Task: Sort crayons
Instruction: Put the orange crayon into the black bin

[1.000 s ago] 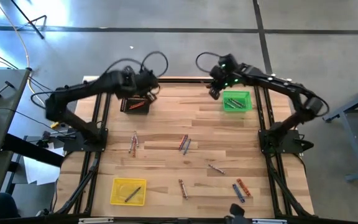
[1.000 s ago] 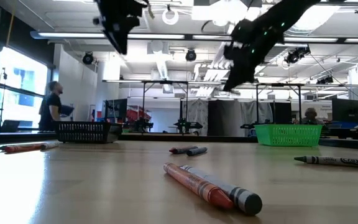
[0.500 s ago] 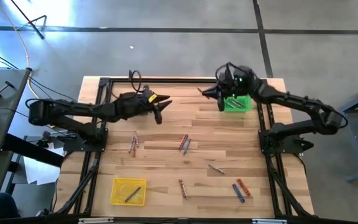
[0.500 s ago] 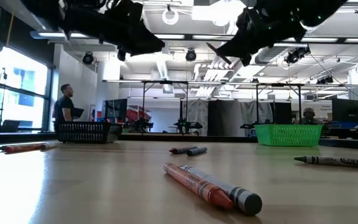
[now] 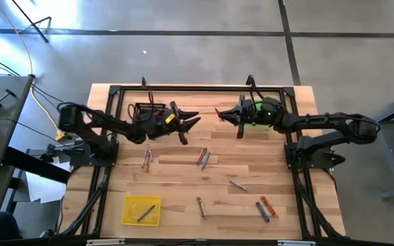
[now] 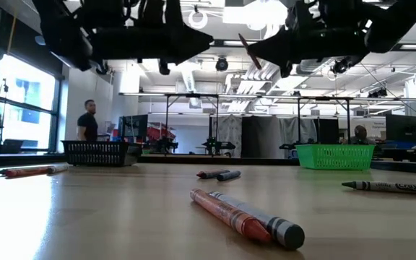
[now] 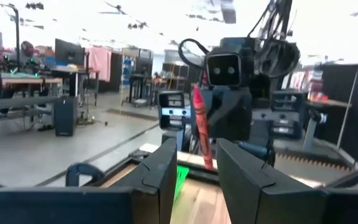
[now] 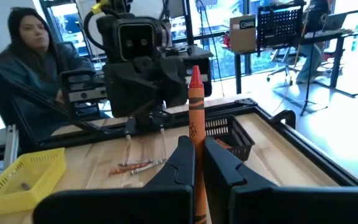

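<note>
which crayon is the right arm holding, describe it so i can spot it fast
Start at the green basket at the table's far right corner. The right pincer hovers just inward of it, facing the left arm. The orange crayon stands clamped in its shut fingers, the only crayon off the table; all others lie on the wood or in the tray and baskets.

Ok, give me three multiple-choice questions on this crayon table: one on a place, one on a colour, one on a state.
1. In the high view, where on the table is the yellow tray?
A bottom left
B top right
C centre
2. What colour is the crayon in the right gripper?
A blue
B orange
C grey
3. How is the left gripper?
A open, empty
B shut on a crayon
C shut on a tray
Answers:
1 A, it lies at that corner.
2 B, the right wrist view shows it orange.
3 A, its fingers stand apart with nothing between.
</note>
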Action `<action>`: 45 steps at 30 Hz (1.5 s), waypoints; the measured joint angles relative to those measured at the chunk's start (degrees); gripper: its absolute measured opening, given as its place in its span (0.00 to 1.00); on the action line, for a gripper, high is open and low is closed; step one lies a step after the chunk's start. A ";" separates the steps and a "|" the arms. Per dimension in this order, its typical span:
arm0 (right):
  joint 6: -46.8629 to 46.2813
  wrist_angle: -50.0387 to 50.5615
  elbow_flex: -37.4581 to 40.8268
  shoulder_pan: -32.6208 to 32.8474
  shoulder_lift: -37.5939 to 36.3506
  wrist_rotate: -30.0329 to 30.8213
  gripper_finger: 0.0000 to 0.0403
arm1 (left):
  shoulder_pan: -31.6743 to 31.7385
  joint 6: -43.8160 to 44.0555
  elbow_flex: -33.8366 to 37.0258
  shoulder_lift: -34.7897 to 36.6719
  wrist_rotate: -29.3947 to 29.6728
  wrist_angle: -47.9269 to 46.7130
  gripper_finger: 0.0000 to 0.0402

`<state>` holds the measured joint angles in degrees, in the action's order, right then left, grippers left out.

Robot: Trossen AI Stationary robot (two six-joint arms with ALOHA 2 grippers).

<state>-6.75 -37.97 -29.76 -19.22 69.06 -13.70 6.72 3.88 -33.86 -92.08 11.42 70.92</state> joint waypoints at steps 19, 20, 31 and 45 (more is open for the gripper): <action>1.84 0.64 0.00 3.27 0.00 4.07 0.00 | 0.00 -6.14 -6.87 -6.61 -10.14 2.26 0.29; 1.84 0.74 0.00 3.27 0.00 4.07 0.00 | 0.00 -6.11 -6.87 -6.61 -10.75 2.23 0.31; 1.25 1.09 0.00 3.63 0.02 3.70 0.00 | 0.04 -7.13 -6.87 -6.61 -7.49 2.23 0.43; 2.22 0.05 -0.83 8.31 0.04 3.96 0.00 | -0.02 -4.12 -9.97 -6.63 -7.13 -2.73 0.44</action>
<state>-4.53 -37.91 -30.59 -10.91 69.10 -9.74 6.70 -0.24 -43.84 -98.72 4.29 68.19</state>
